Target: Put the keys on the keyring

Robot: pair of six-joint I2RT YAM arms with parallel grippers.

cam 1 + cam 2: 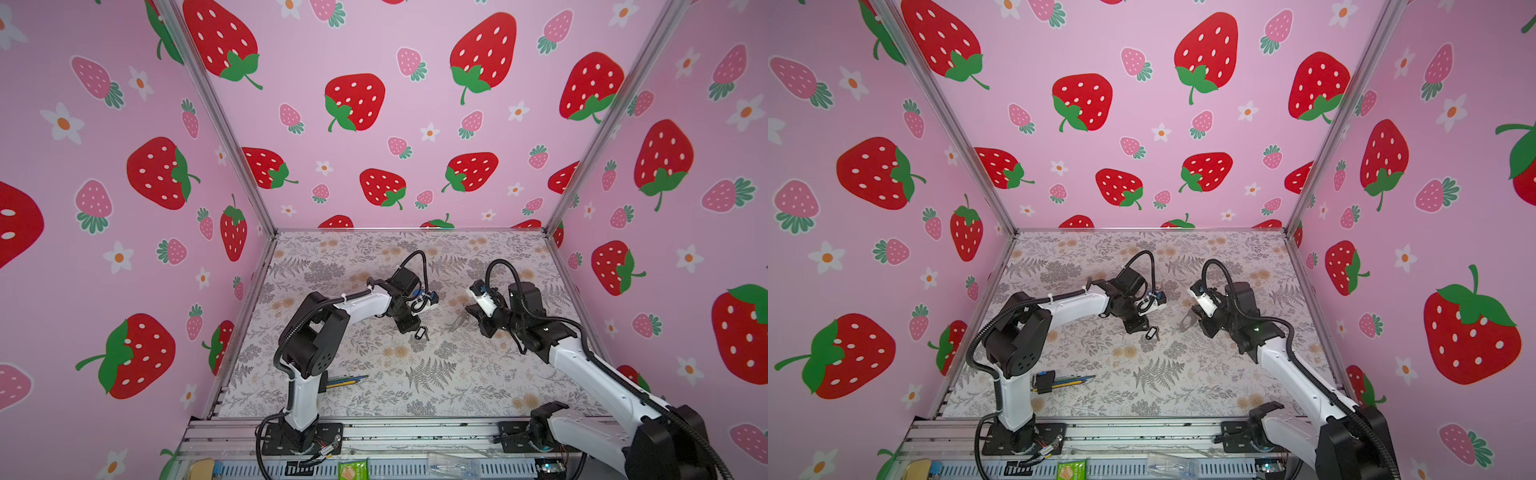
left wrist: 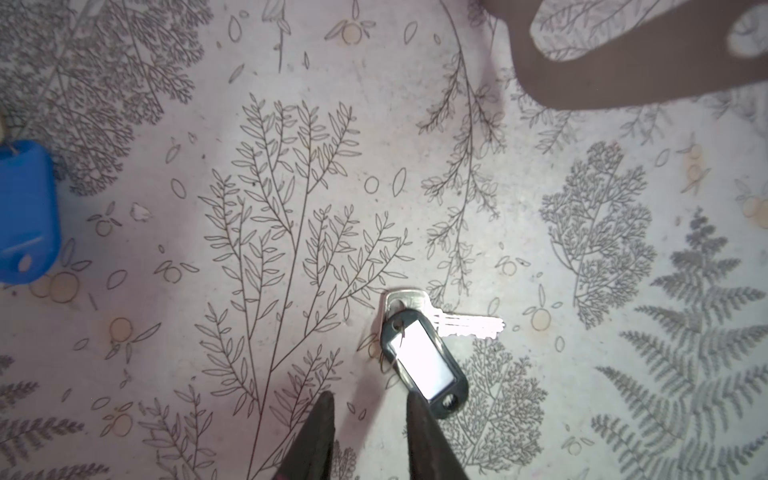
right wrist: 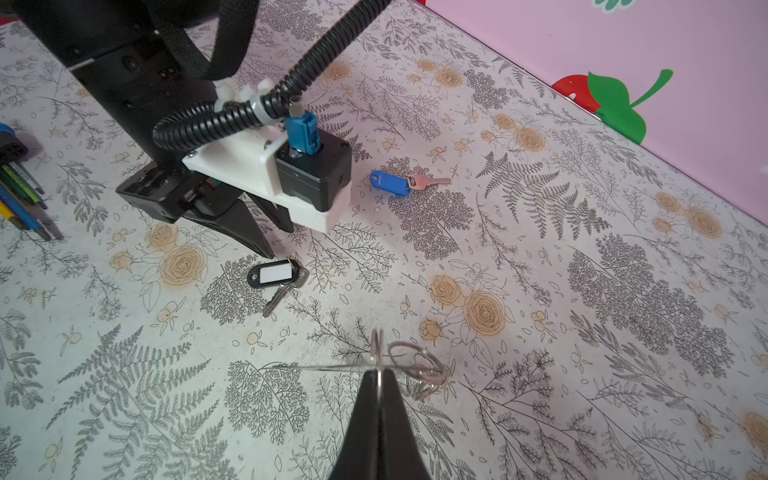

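Observation:
One of the keys, with a black-rimmed white tag (image 2: 424, 361), lies flat on the floral table, also seen in both top views (image 1: 421, 333) (image 1: 1151, 332) and in the right wrist view (image 3: 274, 274). My left gripper (image 2: 370, 397) hovers just beside it, open with nothing between its fingers; one fingertip (image 2: 415, 405) is at the tag's rim. The blue-tagged key (image 3: 390, 184) lies further back (image 2: 25, 212). My right gripper (image 3: 378, 372) is shut on the taupe keyring (image 1: 1188, 322) (image 2: 623, 70), held off the table to the right of the tagged key, its metal rings (image 3: 419, 370) dangling at the fingertips.
A hex-key bundle in a black and blue holder (image 1: 1046, 380) lies near the left arm's base (image 3: 20, 195). Pink strawberry walls enclose the table on three sides. A metal rail (image 1: 415, 432) runs along the front edge.

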